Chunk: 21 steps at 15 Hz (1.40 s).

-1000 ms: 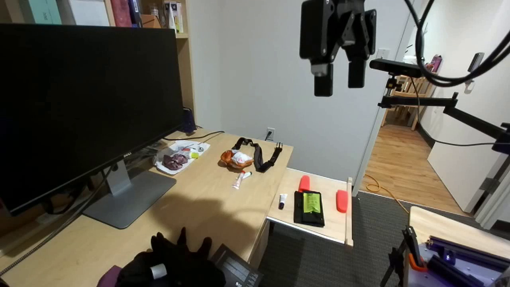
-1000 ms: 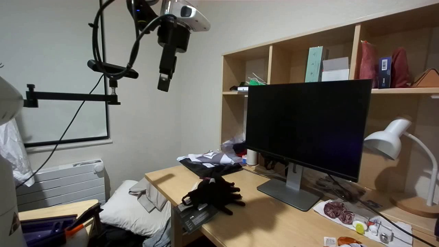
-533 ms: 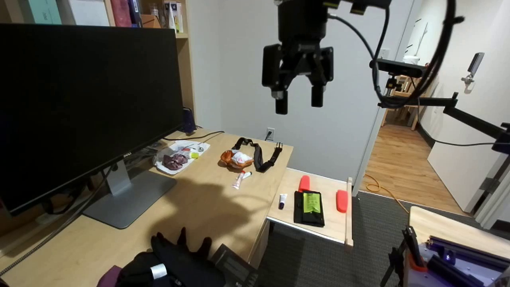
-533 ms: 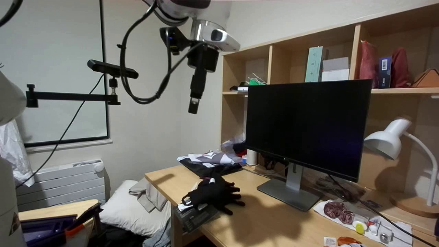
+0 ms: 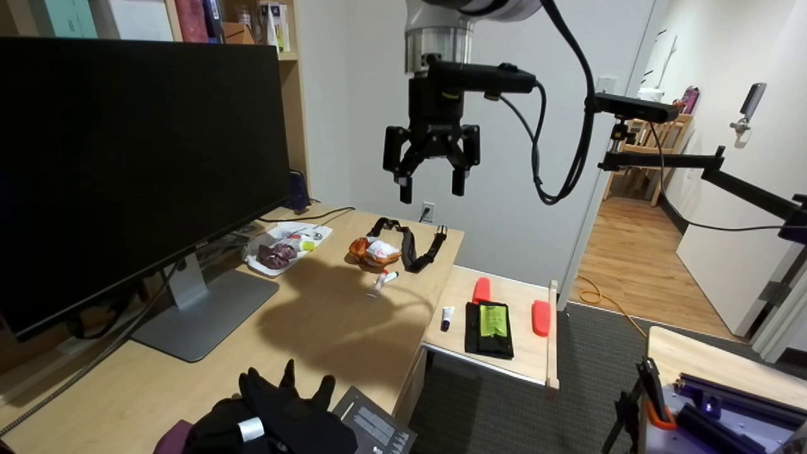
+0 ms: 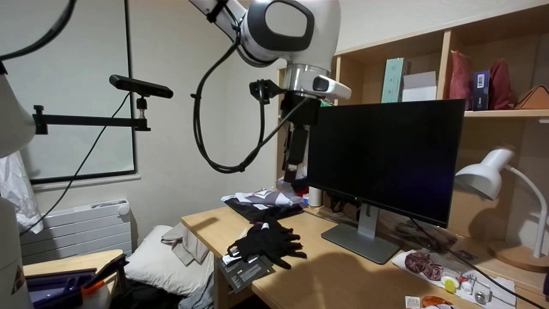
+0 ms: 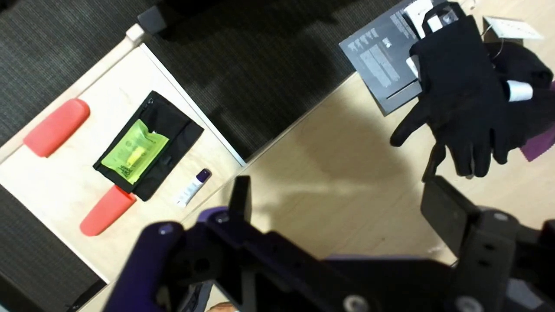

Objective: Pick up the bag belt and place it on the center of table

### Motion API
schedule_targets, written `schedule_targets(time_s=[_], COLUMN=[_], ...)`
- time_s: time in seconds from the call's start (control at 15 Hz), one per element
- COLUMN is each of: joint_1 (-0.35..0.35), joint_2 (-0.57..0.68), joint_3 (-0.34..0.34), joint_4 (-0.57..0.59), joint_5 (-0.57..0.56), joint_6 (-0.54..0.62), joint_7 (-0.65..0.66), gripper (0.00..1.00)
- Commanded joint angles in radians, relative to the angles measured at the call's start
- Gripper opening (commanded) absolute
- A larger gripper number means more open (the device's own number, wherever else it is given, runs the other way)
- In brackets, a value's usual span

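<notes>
Near a far corner of the table (image 5: pixel 353 372) the bag belt (image 5: pixel 408 246) lies in a loose bend, its buckle end close to the edge, a small orange-brown object (image 5: pixel 360 250) just beside it. From there a broad stretch of wood runs between the monitor base (image 5: pixel 217 309) and the long edge toward the black gloves (image 5: pixel 284 403), where a grey card (image 5: pixel 375 422) juts past that edge. The belt shows plainly in an exterior view alone; in the wrist view a sliver may peep out by the gripper (image 7: pixel 341 201), though too little shows to be sure. The gripper hangs above the table, apart from the belt, fingers spread wide with only air between.
</notes>
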Motion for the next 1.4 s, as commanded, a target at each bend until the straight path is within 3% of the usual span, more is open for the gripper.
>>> schedule_targets(time_s=[0.0, 0.33, 0.8, 0.93, 1.0, 1.33], joint_1=[-0.022, -0.058, -0.078, -0.085, -0.084, -0.086], joint_2=[0.096, 0.195, 0.229, 0.213, 0.231, 0.229], joint_3=[-0.026, -0.092, -0.186, -0.179, -0.182, -0.179], joint_4=[0.058, 0.084, 0.033, 0.039, 0.047, 0.047], joint_5=[0.022, 0.047, -0.025, 0.025, 0.002, 0.006], joint_6=[0.018, 0.064, 0.308, 0.214, 0.252, 0.232], joint_7=[0.045, 0.22, 0.465, 0.406, 0.405, 0.405], gripper=[1.0, 1.0, 1.0, 1.0, 1.0, 1.0])
